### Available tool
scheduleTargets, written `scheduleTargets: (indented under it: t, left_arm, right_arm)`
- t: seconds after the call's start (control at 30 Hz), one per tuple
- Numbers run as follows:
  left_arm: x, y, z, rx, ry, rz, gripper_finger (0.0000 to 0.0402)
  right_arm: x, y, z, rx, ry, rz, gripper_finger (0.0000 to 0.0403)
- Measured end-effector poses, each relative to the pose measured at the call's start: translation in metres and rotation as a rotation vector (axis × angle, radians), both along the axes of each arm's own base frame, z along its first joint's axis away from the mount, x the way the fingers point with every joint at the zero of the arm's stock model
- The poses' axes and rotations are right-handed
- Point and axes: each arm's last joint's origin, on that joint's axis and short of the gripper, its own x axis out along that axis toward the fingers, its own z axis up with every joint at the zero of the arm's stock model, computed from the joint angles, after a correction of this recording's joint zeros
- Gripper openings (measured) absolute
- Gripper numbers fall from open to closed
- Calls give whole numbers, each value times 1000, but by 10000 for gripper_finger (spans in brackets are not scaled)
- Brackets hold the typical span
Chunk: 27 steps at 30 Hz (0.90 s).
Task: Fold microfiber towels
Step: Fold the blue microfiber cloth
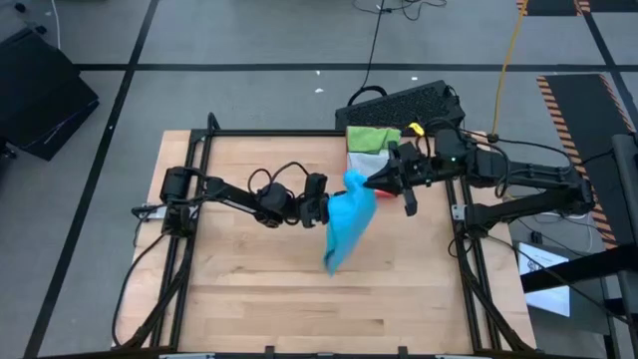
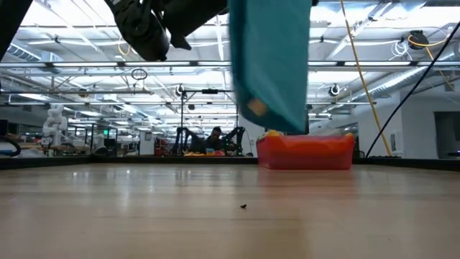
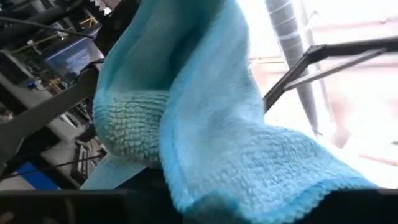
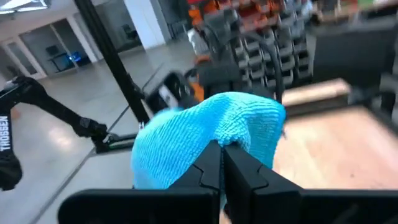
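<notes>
A pale wooden desk [image 1: 259, 249] sits on a grey floor, and the low view looks past it into a wide, brightly lit hall with ceiling trusses. Above the middle of the desk hangs the blue towel [image 1: 348, 221], lifted clear of the wood: its top corner is high near the right gripper [image 1: 367, 182] and the cloth drops in a long, narrowing drape toward the front of the desk. In the low view the blue towel [image 2: 272, 61] falls as a broad vertical band that ends well above the desk surface.

The right gripper's jaws are pressed together on a bunched fold of the blue towel [image 4: 205, 137], the two dark fingers [image 4: 208, 171] meeting with cloth pinched between them. The left gripper [image 1: 317, 206] reaches in from the left, just beside the hanging edge at mid-height; its wrist view is filled with the blue towel [image 3: 211, 124] draped over the lower edge of the picture, and whether its jaws grip the cloth cannot be told.

Behind the towel, at the far edge of the desk, just right of the middle, stands the pink-red tray [image 2: 305, 153] holding a stack of folded towels [image 1: 371, 145], bright green on top of paler cloth. A black speckled case lies on the floor beyond the desk's far edge
</notes>
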Motion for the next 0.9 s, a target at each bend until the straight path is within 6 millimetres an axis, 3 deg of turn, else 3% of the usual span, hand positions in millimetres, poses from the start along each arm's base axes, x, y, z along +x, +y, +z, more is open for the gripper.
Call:
scheduleTargets:
  t: [0.17,0.3,0.47,0.67,0.9]
  left_arm:
    - [3,-5,-3,-26,77,-12,159]
    - [4,-9,-6,46,363,66,159]
    - [-19,-6,12,200,658,240,159]
    - [-38,-3,39,229,659,246,159]
    - [-39,-14,24,341,774,241,177]
  right_arm:
    - [-12,8,-6,124,124,19,0]
    - [-19,23,-10,247,219,96,0]
    - [-23,40,-25,261,355,116,0]
    - [-16,44,-55,221,384,38,0]
    - [-12,46,-66,199,337,57,0]
